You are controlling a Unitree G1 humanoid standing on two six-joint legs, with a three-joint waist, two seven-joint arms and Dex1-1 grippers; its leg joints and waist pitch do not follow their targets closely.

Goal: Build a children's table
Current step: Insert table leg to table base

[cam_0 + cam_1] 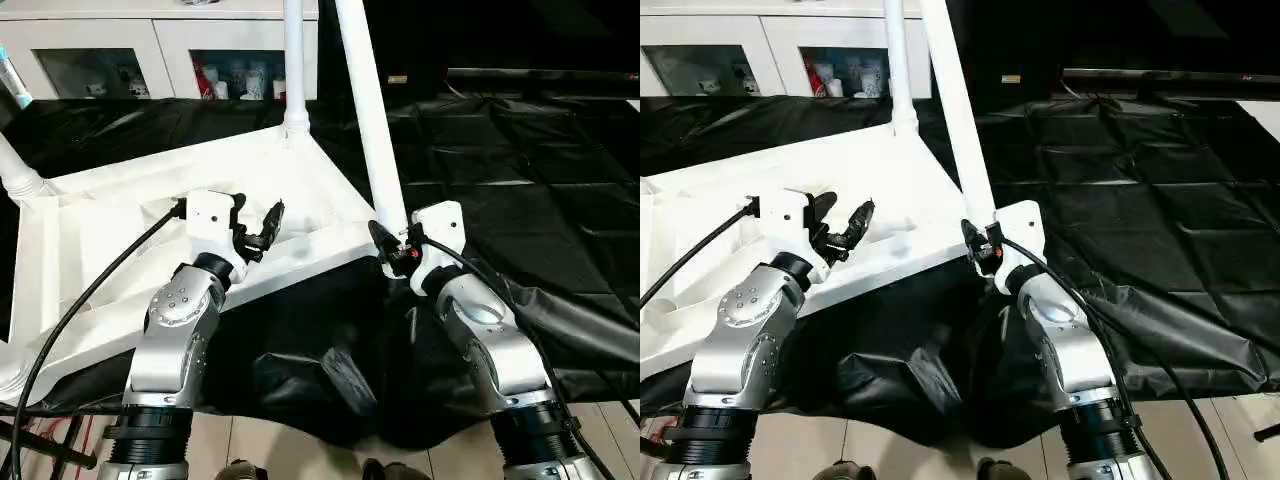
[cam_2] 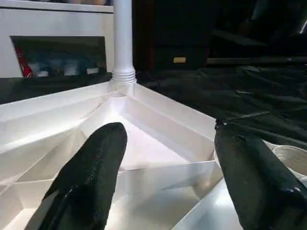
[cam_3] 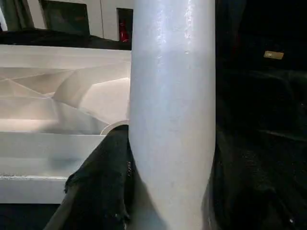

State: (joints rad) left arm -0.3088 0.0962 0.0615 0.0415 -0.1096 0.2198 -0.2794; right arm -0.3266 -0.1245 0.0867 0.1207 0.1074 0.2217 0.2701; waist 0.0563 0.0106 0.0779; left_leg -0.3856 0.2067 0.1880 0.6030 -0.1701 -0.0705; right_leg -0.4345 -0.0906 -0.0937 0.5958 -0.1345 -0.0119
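Black plastic sheeting covers the work surface, with white cabinets along the back wall. Upside down on the sheeting lies the white table top, ribbed underside facing up. At its far left corner a leg rises from a socket, and another corner at the near left edge seems to carry something too, though it is cut off by the frame. Toward the middle, the left gripper hovers over the ribs near the front edge of the top, its black fingers spread apart with nothing between them. Behind it a second leg stands upright in the far corner socket. Further right, a third leg leans slightly and ends just outside the near right corner of the top, where the right gripper is clamped around its lower end.
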